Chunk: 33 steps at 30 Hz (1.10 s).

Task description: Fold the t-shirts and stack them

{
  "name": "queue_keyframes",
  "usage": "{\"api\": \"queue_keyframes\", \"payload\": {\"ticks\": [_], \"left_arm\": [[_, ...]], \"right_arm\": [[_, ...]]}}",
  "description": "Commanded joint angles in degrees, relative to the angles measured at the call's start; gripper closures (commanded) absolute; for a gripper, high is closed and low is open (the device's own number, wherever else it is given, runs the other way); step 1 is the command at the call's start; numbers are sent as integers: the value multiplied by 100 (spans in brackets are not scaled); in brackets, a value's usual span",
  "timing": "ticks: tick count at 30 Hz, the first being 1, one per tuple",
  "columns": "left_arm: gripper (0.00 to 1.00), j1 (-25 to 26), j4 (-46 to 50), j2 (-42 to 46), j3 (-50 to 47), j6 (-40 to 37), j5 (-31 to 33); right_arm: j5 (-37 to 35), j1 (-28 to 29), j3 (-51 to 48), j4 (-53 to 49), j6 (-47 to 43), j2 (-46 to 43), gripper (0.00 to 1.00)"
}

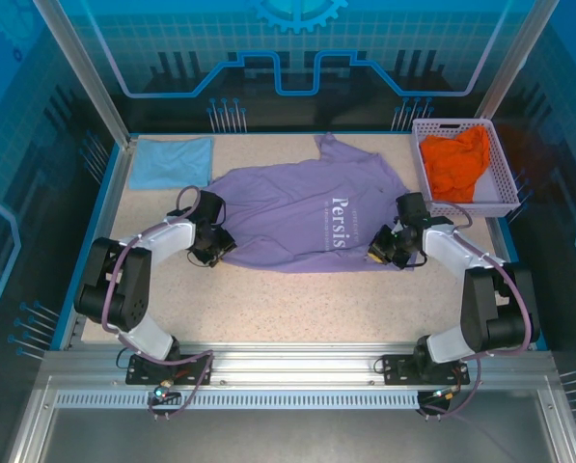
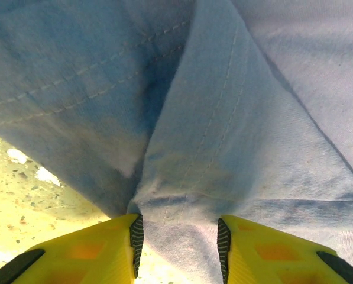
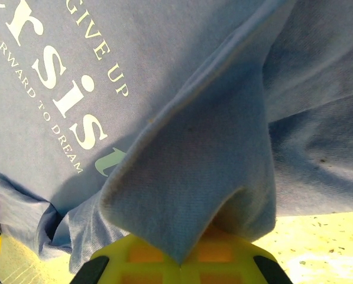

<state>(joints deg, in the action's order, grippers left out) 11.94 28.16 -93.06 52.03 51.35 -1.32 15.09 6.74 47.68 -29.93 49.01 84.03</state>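
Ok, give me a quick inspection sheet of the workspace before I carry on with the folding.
Surface: speckled table, bare around the cloth.
Job's things: purple t-shirt spread out mid-table; light blue t-shirt folded at the far-left corner; orange t-shirt crumpled in the basket at far right.
Clutter: nothing seen.
Grippers: left gripper part open on a bunched fold at the purple t-shirt's left edge; right gripper shut on its right edge, cloth draped over it.
Cables: cables looped along both arms, none seen caught in cloth.
Surroundings: blue-patterned enclosure walls; metal rail at the near edge.
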Motion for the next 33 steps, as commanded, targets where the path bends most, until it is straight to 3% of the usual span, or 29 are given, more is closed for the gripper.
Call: {"api": "queue_keyframes", "payload": {"ticks": [1,15,23,33], "left_arm": [[59,-32,50,-20,82,147,176],[75,-192,-13,-187,25,235,62],[99,-228,-15,-196,28,221,-35],[100,-228,533,736,-20,-56,-19]], "right_arm": [[25,64,-38,30,-94,109,100],[-8,71,-22,-13,-120,62,100],[-18,71,0,-88,-154,-33,100],[10,145,115,-856,-514,-468,100]]}}
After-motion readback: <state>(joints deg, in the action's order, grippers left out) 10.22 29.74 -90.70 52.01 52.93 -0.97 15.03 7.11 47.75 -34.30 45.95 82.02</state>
